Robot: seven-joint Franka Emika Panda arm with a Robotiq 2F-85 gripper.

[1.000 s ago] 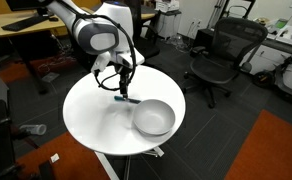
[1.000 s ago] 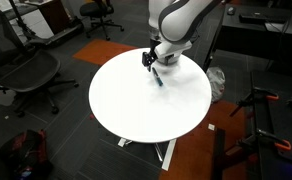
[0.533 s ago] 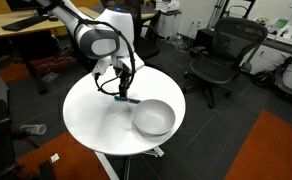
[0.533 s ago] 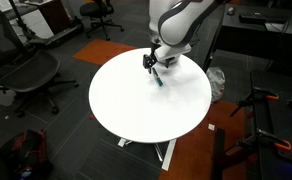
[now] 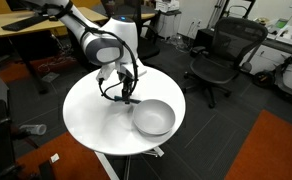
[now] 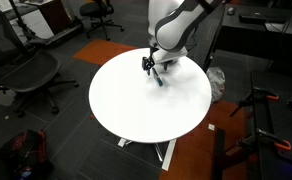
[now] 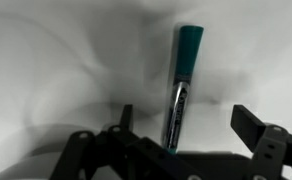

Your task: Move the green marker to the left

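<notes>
The green marker [image 7: 182, 80] lies flat on the white round table [image 5: 91, 120]. In the wrist view it is a teal cap with a shiny barrel, pointing away from me. My gripper [image 7: 189, 125] is open and low over the table. Its two fingers stand on either side of the marker's near end without touching it. In both exterior views the gripper [image 5: 125, 90] [image 6: 149, 63] hangs just over the marker [image 5: 130, 100] [image 6: 158, 79].
A round light grey bowl [image 5: 153, 118] stands on the table close beside the marker. Office chairs [image 5: 218, 55] [image 6: 26, 70] and desks surround the table. A white base holds the table [image 6: 146, 105] above the dark carpet.
The gripper has settled a little lower over the marker. The marker has not moved.
</notes>
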